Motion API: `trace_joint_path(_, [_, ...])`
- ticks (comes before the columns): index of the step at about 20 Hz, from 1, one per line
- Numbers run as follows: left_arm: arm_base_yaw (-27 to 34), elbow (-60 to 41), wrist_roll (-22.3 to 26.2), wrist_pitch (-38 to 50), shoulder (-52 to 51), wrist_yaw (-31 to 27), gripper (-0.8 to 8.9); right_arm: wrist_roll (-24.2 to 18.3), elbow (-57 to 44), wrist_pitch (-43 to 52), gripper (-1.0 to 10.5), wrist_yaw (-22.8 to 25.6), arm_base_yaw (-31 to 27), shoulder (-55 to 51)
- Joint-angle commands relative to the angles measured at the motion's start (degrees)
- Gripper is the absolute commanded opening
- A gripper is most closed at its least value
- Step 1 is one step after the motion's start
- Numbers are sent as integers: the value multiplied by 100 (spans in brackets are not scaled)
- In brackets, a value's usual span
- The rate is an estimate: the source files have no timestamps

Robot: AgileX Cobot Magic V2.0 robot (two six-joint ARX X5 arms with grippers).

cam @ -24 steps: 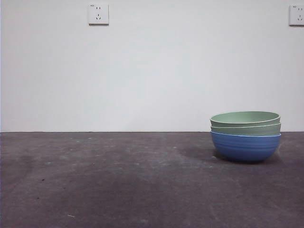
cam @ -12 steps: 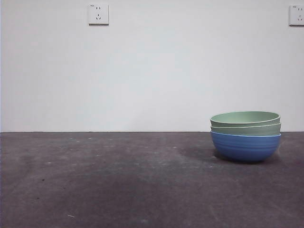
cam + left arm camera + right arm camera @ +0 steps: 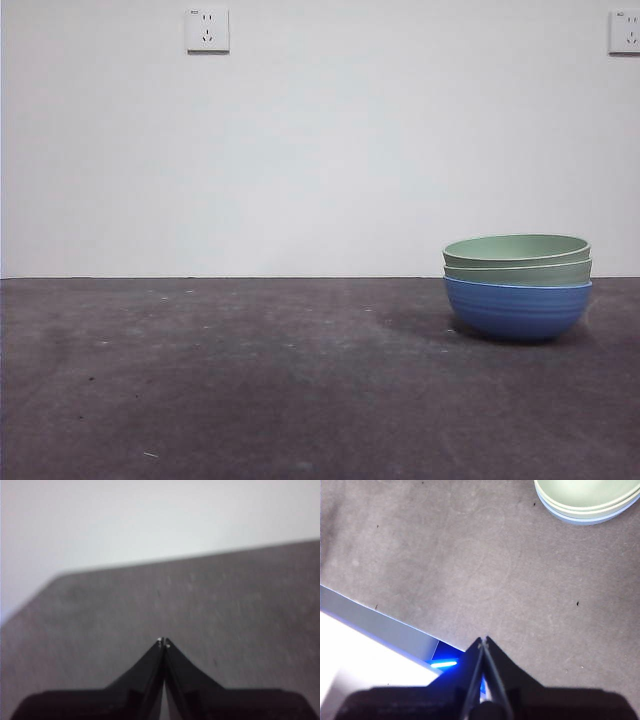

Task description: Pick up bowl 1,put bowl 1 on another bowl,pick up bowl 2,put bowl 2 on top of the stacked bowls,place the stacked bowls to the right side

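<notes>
**Three bowls stand stacked at the bench's right side, both arms clear**

The left gripper (image 3: 163, 642) hangs above bare bench with its jaws clenched tip to tip, holding nothing. The right gripper (image 3: 483, 640) is likewise clenched on nothing, its jaws pressed together over the dark surface near the bench's edge, where a pale ledge and a blue light show beneath. Well apart from those jaws sit the stacked bowls (image 3: 585, 502), seen from above as a pale green interior ringed by a thin blue rim. From the front, the stack rests on the grey bench (image 3: 250, 380) toward its right edge: another bowl (image 3: 518, 310), blue and faintly ribbed, at the bottom, with two pale green bowls (image 3: 516, 258) nested inside it, rims level and upright. Behind the bench's far edge rises a white wall (image 3: 320, 150) bearing two sockets (image 3: 207, 29).
</notes>
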Motion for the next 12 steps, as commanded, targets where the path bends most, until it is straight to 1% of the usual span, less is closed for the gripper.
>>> trace_joint_path(1, [17, -83, -385, -409, -17, 184, -3, -31, -17, 13, 2, 17, 9, 0])
trace_joint_path(4, [15, -81, -684, -369, -15, 503, -3, -31, -15, 13, 2, 15, 9, 0])
trace_joint_path(12, [13, -81, -678, -369, -11, 522, -3, -31, -15, 15, 2, 17, 9, 0])
